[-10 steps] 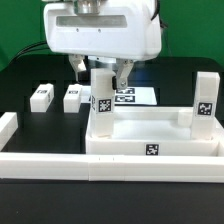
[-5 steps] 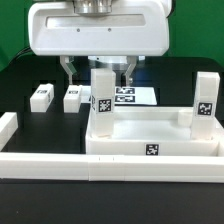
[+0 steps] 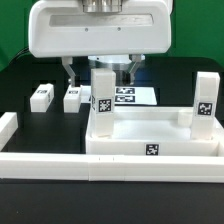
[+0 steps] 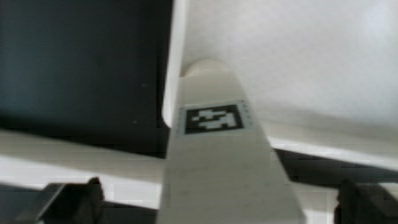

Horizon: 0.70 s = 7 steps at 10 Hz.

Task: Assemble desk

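Observation:
The desk slab (image 3: 150, 140), a white tray with a tag on its front rim, lies against the front rail. One white tagged leg (image 3: 102, 96) stands upright on its corner at the exterior view's left, and a second leg (image 3: 205, 98) stands on the right corner. My gripper (image 3: 100, 72) hangs open over the left leg, one finger on each side of its top and apart from it. In the wrist view that leg (image 4: 222, 150) rises between the dark fingertips (image 4: 71, 202), with the slab (image 4: 311, 70) behind it.
Two loose legs (image 3: 40, 96) (image 3: 72, 97) lie on the black table at the exterior view's left. The marker board (image 3: 132, 96) lies behind the slab. A long white rail (image 3: 60, 166) runs along the front, with a short rail end (image 3: 8, 125) at the left.
The gripper has stayed over the upright left leg, and its fingers still straddle it. It has hardly moved in the last half second.

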Motion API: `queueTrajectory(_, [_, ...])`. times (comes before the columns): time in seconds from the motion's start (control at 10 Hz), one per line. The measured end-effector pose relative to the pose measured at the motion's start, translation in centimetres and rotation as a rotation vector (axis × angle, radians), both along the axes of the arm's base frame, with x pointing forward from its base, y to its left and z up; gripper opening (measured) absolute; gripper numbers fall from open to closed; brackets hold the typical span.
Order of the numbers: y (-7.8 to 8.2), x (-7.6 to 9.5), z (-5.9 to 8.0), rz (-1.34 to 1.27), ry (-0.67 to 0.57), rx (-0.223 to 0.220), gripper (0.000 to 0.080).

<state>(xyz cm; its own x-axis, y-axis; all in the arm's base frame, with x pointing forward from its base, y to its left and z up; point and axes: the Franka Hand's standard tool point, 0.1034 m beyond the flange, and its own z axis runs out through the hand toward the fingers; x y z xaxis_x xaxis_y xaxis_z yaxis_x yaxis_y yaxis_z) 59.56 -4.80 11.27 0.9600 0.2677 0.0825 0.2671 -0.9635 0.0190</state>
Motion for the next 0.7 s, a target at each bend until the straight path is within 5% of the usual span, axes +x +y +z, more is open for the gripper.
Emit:
queueTrajectory(0.1, [-0.16, -0.03, -0.01, 0.028, 0.0, -0.003, 0.0648])
queueTrajectory(0.4, [-0.14, -0.05, -0.04, 0.011, 0.0, -0.001, 0.0288])
queueTrajectory(0.7, [-0.19, -0.1, -0.09, -0.058, 0.001, 0.005, 0.0288])
